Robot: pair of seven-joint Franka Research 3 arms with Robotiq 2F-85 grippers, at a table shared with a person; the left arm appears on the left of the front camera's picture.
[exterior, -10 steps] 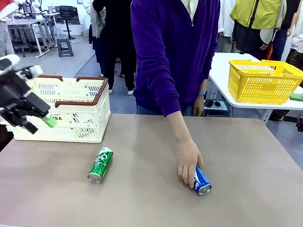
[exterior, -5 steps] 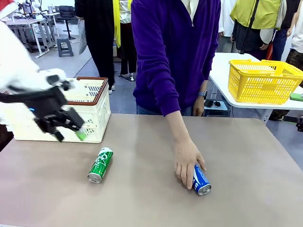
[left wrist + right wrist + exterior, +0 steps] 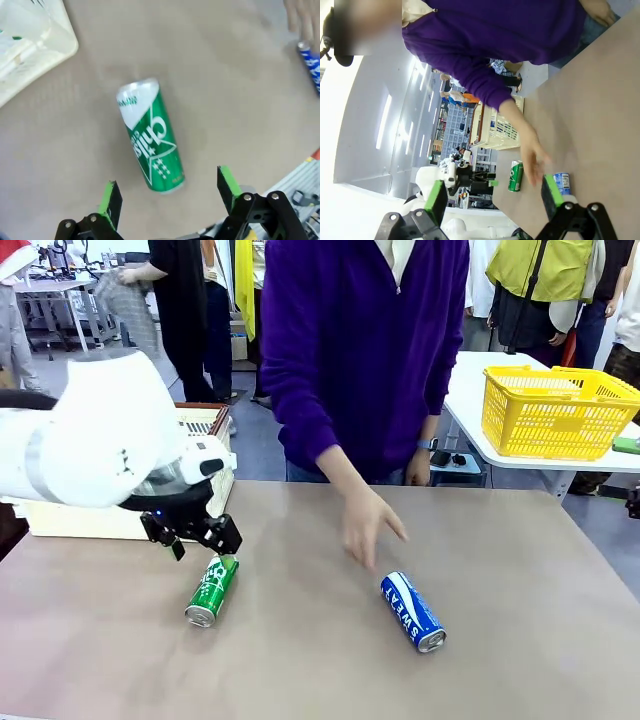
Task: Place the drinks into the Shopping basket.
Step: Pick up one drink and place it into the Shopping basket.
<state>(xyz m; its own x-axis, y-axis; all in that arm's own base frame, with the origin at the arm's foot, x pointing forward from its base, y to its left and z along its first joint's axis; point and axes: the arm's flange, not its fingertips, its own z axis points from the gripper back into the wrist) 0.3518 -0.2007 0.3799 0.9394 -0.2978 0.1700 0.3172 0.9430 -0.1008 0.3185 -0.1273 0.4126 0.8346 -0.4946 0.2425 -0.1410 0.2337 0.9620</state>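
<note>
Left tool (image 3: 167, 181) spread wide over a green can (image 3: 150, 135), lying on its side, white lettering, silver ends

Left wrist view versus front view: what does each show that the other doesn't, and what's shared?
The left wrist view adds the open left gripper, its green pads flanking, not touching, the near end of the slim green metal can. The front view adds the yellow mesh plastic basket on a white side table and the person's purple sleeve. Shared: the green can and blue metal can on the tan table, the cream slotted plastic shopping basket, the person's hand.
</note>
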